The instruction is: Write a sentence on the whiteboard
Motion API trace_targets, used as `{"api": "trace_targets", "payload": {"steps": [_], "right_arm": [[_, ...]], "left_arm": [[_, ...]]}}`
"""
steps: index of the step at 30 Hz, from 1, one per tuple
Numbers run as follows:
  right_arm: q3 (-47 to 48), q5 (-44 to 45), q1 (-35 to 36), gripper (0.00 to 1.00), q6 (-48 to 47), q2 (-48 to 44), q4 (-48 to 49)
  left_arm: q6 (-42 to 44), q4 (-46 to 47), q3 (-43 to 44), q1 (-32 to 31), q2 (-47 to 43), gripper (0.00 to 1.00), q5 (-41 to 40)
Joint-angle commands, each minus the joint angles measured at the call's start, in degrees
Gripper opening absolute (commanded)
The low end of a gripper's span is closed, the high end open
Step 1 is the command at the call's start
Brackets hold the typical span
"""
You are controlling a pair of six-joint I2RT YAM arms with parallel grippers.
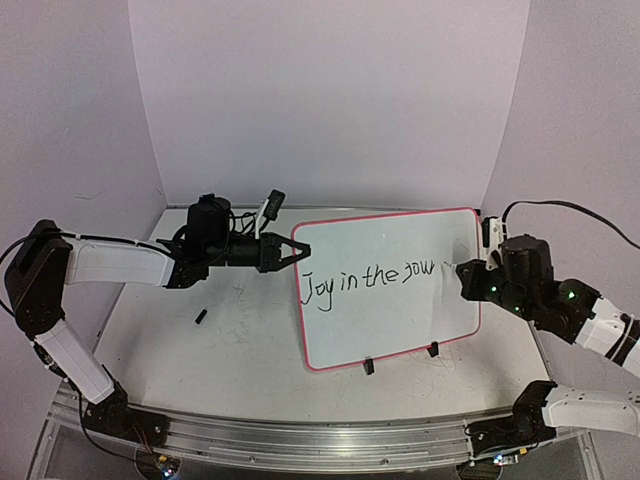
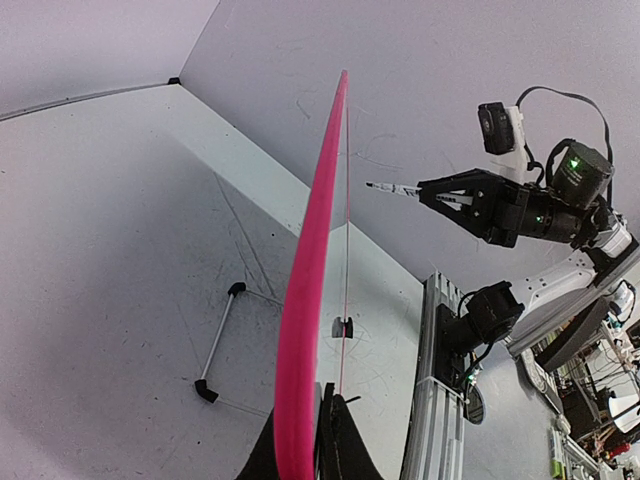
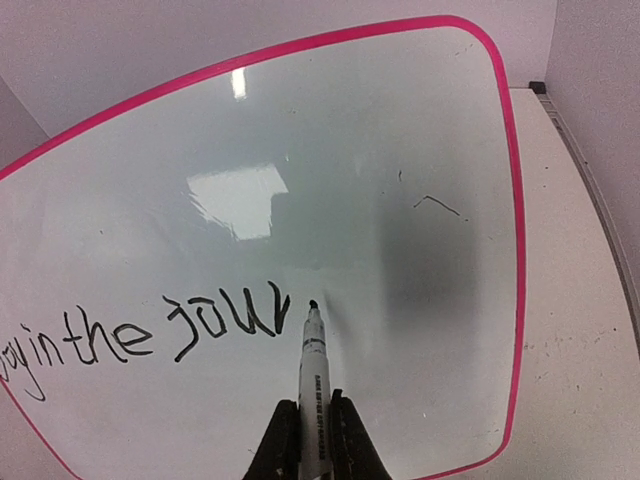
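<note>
Right gripper (image 3: 313,435) clamped on your slim white black-tipped marker pen (image 3: 312,365).
Pen tip sits at the large white pink-bordered whiteboard (image 1: 400,310), tilted mid-table on two black clips (image 1: 368,366); writing (image 1: 365,277) reads "Joy in the jour"; left gripper (image 1: 298,250) pinches its left edge.

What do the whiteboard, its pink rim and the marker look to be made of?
Whiteboard: glossy coated panel, since it shows bright reflections; its core cannot be told. Pink rim: smooth, probably plastic, evenly coloured. Marker: white barrel, likely plastic, with printed black lettering.
</note>
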Motion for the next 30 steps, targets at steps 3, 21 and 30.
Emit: {"api": "trace_targets", "payload": {"steps": [3,21,30], "right_arm": [[0.37,0.96,0.01,0.0,-0.87,-1.07,-0.65],[-0.36,-2.04,-0.09,0.0,-1.42,0.65,0.94],[-0.3,-0.9,-0.09,0.0,-0.53,1.42,1.71]], "left_arm": [[4.92,-6.25,-0.57,-0.07,1.14,0.0,-8.29],[4.85,-6.26,-0.22,-0.07,1.49,0.0,-7.8],[4.84,-6.25,-0.35,-0.15,1.38,0.0,-7.75]]}}
